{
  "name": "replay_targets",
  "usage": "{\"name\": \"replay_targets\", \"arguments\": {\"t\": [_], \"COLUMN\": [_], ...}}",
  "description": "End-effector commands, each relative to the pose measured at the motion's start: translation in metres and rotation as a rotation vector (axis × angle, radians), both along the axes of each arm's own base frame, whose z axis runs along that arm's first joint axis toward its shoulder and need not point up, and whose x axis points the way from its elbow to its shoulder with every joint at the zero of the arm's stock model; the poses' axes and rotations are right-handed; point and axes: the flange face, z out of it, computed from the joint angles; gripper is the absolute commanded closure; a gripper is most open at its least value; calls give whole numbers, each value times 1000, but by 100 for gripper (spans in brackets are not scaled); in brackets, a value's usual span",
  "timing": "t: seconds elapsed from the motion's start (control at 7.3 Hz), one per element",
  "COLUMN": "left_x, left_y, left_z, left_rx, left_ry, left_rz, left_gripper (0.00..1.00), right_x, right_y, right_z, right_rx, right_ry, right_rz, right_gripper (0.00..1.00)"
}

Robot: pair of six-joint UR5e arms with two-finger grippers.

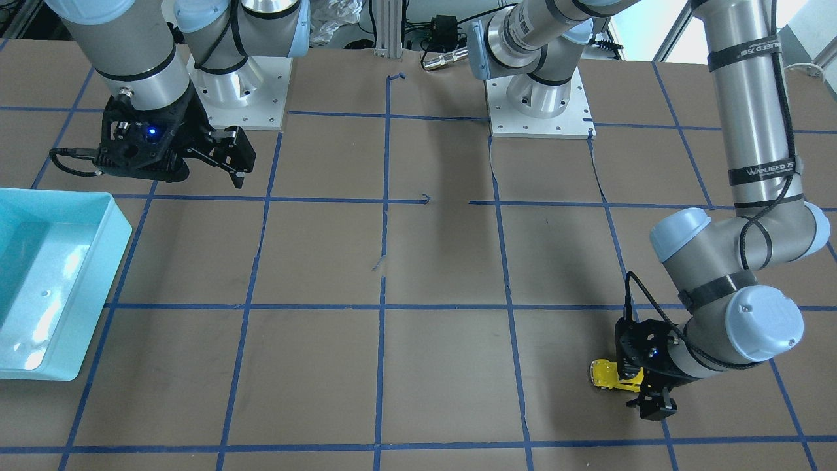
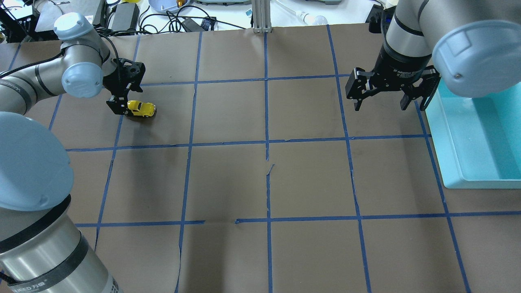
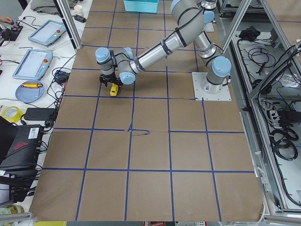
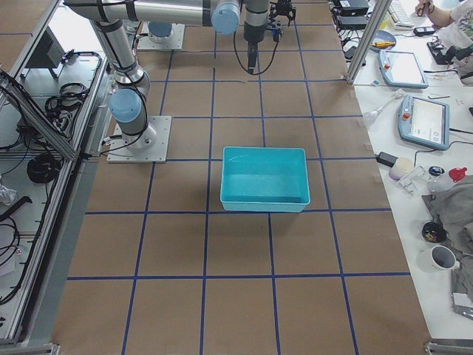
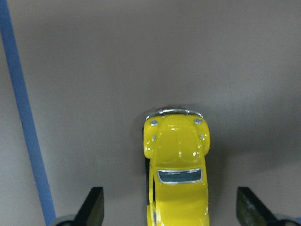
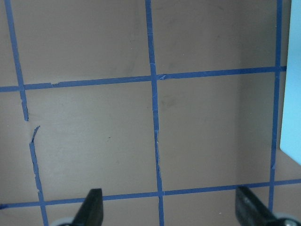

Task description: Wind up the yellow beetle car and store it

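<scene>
The yellow beetle car (image 2: pixel 141 108) stands on its wheels on the brown table at the far left; it also shows in the front view (image 1: pixel 605 375) and the left side view (image 3: pixel 114 91). My left gripper (image 2: pixel 127 103) is low over the car's rear. In the left wrist view the car (image 5: pixel 178 165) sits between the two fingertips (image 5: pixel 94 207), which stand wide apart and do not touch it, so the left gripper (image 5: pixel 169 214) is open. My right gripper (image 2: pixel 380 103) hangs open and empty above the table beside the bin; its wrist view shows only bare table between its fingertips (image 6: pixel 94 207).
A light-blue bin (image 2: pixel 460 162) stands on the right part of the table, and its rim shows in the front view (image 1: pixel 98 261) and the right side view (image 4: pixel 262 150). Blue tape lines cross the brown table (image 2: pixel 268 162). Cables and gear lie beyond the far edge.
</scene>
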Motion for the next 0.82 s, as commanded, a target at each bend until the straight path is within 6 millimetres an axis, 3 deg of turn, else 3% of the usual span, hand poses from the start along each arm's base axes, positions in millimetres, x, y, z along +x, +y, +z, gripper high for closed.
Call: {"name": "replay_targets", "arguments": {"t": [0.0, 0.14, 0.68], "left_x": [0, 0, 2], "left_y": [-1, -1, 3], "left_z": [-4, -3, -7], "left_rx": [1, -9, 8], "left_ry": [0, -2, -30], "left_rz": [-1, -1, -1], "left_gripper": [25, 34, 37], "right_x": [0, 0, 0], "right_y": [0, 0, 0], "right_z": [0, 0, 0], "right_rx": [0, 0, 0], "right_ry": [0, 0, -1], "right_rz": [0, 0, -5], "right_gripper": [0, 0, 0]}}
